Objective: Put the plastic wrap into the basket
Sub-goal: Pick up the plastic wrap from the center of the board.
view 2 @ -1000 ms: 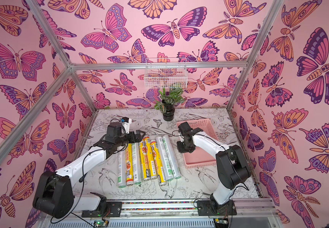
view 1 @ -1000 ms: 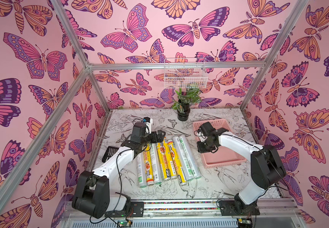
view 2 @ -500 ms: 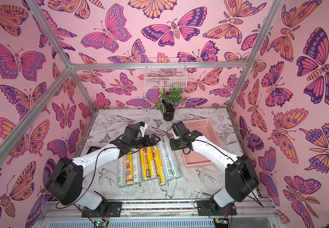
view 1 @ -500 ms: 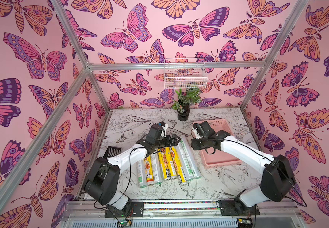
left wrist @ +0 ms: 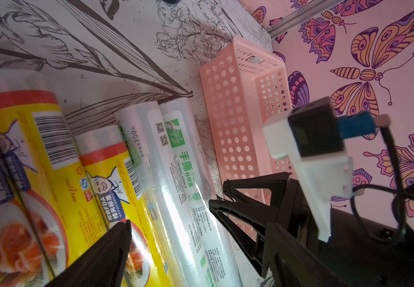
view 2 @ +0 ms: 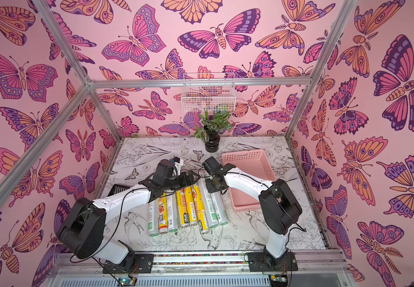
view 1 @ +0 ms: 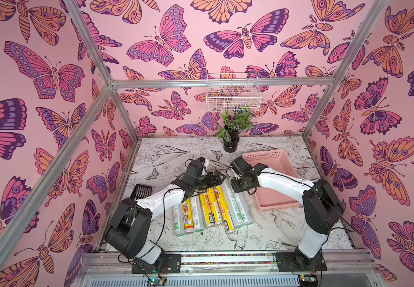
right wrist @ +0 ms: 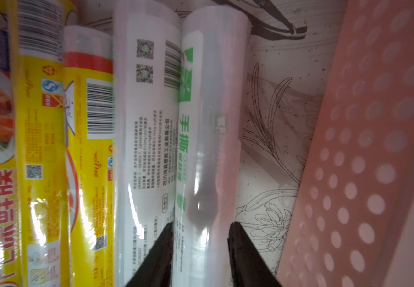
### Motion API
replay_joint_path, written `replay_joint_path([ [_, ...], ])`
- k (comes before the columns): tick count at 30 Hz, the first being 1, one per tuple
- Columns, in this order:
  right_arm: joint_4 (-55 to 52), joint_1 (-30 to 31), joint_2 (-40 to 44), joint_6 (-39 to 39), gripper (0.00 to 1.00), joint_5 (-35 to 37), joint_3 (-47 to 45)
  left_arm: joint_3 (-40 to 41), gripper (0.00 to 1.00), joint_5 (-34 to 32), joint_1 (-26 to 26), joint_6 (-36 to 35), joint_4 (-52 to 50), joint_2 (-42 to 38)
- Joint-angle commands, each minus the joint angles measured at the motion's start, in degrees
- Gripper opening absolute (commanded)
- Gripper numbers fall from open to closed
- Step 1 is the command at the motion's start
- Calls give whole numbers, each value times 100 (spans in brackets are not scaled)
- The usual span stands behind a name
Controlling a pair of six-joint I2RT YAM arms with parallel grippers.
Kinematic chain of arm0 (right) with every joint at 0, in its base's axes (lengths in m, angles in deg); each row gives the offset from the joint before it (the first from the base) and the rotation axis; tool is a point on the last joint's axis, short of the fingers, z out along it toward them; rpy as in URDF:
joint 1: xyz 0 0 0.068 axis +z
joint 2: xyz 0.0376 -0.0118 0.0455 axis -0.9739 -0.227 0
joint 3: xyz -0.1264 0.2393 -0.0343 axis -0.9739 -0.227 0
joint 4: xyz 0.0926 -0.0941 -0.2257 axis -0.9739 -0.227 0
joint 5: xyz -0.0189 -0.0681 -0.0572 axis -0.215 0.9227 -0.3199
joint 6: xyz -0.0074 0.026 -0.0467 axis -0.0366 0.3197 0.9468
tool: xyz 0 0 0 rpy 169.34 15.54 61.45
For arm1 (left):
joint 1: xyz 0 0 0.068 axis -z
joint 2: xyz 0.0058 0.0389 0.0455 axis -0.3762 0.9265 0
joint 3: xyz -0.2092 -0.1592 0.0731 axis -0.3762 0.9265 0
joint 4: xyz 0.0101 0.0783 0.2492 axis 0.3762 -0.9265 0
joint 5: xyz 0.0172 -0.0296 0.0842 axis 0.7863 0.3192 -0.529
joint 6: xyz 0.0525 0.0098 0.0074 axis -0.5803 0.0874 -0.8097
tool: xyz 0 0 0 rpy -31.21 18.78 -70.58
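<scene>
Several rolls of plastic wrap (view 1: 213, 208) (view 2: 188, 208) lie side by side mid-table, some yellow-labelled, some clear with green print. The pink basket (view 1: 275, 161) (view 2: 248, 161) stands just right of them and holds nothing. My left gripper (view 1: 217, 177) (left wrist: 171, 211) hovers open over the far ends of the right-hand rolls. My right gripper (view 1: 235, 185) (right wrist: 201, 228) is low over the rightmost clear roll (right wrist: 210, 124) (left wrist: 176, 139). Its jaws are slightly apart, one finger on each side of that roll. The roll rests on the table beside the basket wall (right wrist: 362, 149).
A black slotted scoop (view 1: 141, 191) lies at the table's left edge. At the back stands a potted plant (view 1: 230, 141). A white wire basket (view 1: 233, 97) hangs on the rear wall above it. Metal frame posts line the enclosure.
The left gripper has swung right across the rolls toward the clear ones. The right gripper has come from over the basket down to the rightmost roll, and its jaws have parted a little.
</scene>
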Motion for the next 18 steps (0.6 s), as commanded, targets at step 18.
replay_joint_path([
  [18,-176,61,-733,42,50,48,229,78,91,128,5,-30,134,137],
])
